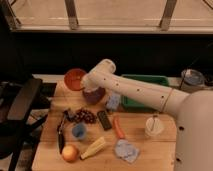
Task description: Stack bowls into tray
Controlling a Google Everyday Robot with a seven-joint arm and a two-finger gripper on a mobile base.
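The gripper (86, 83) clamps the rim of the glossy orange-red round bowl (74, 78), which is probably light, stiff and slippery; the rectangular green plastic tray (150, 78) sits well to its right.

The arm (137, 92) is lying across the near edge of the green tray (150, 78), blocking it. The gripper (84, 83) is sitting at that tray's nine o'clock, holding the orange bowl (74, 78) near the purple bowl (94, 96).
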